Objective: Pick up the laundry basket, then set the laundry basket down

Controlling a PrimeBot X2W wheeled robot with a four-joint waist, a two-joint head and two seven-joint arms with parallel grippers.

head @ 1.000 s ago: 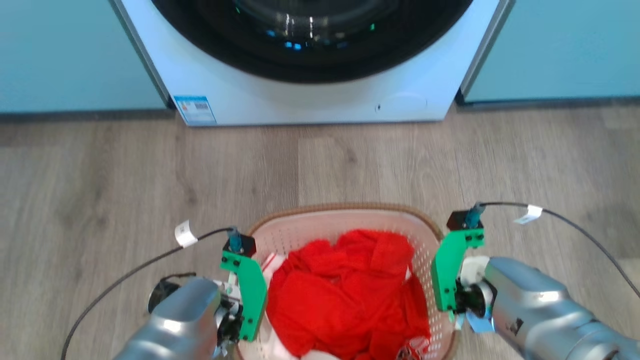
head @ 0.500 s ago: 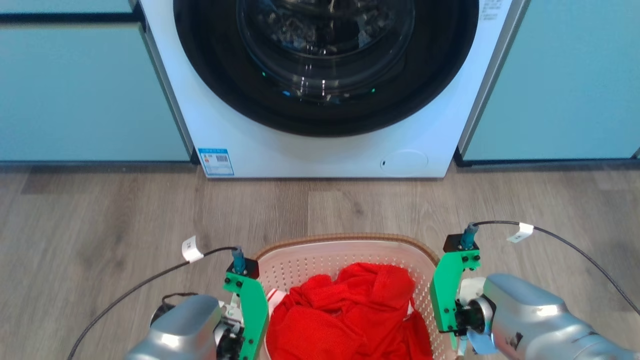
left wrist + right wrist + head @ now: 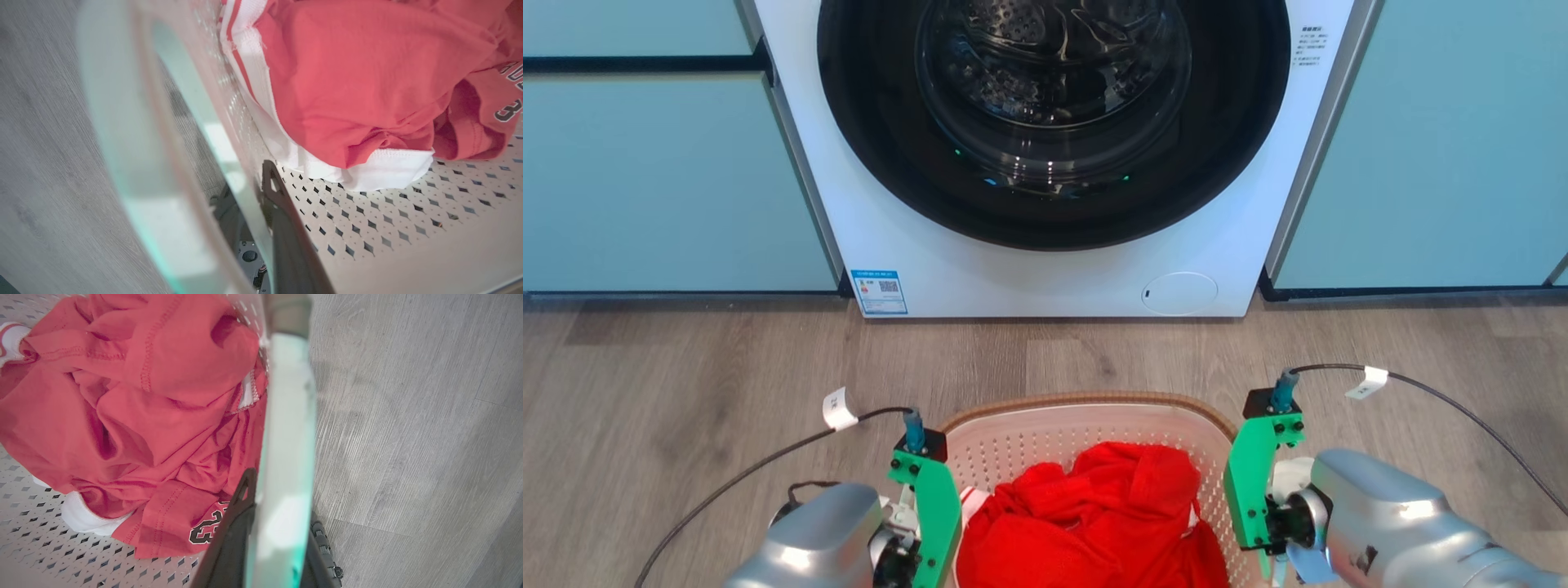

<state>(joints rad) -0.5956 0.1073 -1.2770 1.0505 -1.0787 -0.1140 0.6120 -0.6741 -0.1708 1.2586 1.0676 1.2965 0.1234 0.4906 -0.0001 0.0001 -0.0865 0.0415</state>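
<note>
I logged left gripper (image 3: 245,190) and right gripper (image 3: 282,498) each pinching a wall of the laundry basket (image 3: 1086,404). Open floor (image 3: 686,367) lay ahead to the washer (image 3: 1045,278). Head camera had tilted up since.

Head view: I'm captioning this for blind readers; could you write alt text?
A white perforated laundry basket with a brown rim, holding a red garment, is between the robot's left arm and right arm at the bottom edge. Beyond it on the wood floor stands a front-loading washing machine between pale blue cabinets.
</note>
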